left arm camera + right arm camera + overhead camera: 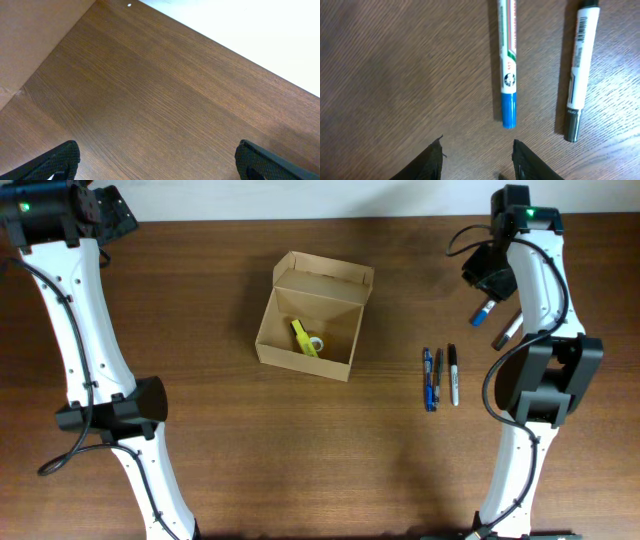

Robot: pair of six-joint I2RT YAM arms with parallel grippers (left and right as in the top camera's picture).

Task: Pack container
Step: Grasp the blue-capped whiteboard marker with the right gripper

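The container (345,368), a tan cardboard box with its flap lid open, stands mid-table and holds a yellow marker (303,338). Three pens (440,376) lie side by side to its right. A blue-capped marker (507,60) and a black-capped marker (580,65) lie at the far right, also in the overhead view (483,312). My right gripper (477,157) is open and empty just short of the blue cap. My left gripper (157,160) is open and empty above bare wood at the far left corner.
The table's far edge (240,55) runs close in front of the left gripper. A tan cardboard surface (30,40) fills the left wrist view's upper left corner. Both white arms reach in from the near edge along the table's sides.
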